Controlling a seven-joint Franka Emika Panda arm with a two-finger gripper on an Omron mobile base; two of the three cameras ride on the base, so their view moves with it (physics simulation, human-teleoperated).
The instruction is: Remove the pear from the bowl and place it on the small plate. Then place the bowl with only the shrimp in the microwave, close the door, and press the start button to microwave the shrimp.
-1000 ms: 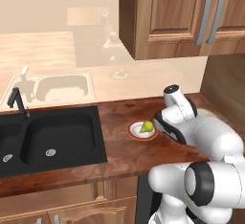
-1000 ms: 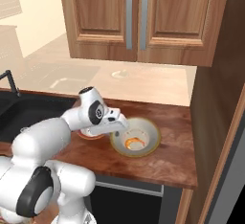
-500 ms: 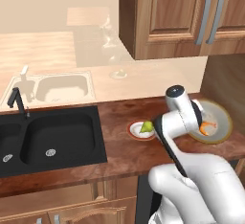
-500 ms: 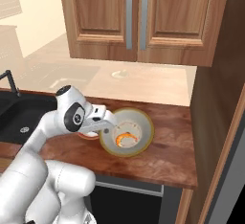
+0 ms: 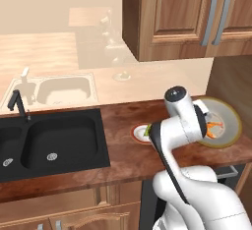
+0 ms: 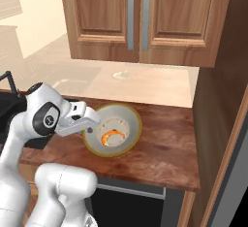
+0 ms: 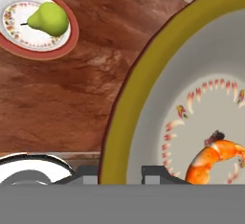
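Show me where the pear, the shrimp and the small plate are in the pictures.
pear [image 7: 48,19], hand view, middle of its green body.
shrimp [image 7: 213,160], hand view, on its curved orange back.
small plate [image 7: 57,54], hand view, on its red rim.

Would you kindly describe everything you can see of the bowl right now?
The bowl is wide, shallow and cream inside with a tan-gold rim and a ring of small red marks on its floor. It holds just the orange shrimp. The gripper is shut on its rim, one finger inside, one outside. In the right base view it is tilted, lifted above the wooden counter.
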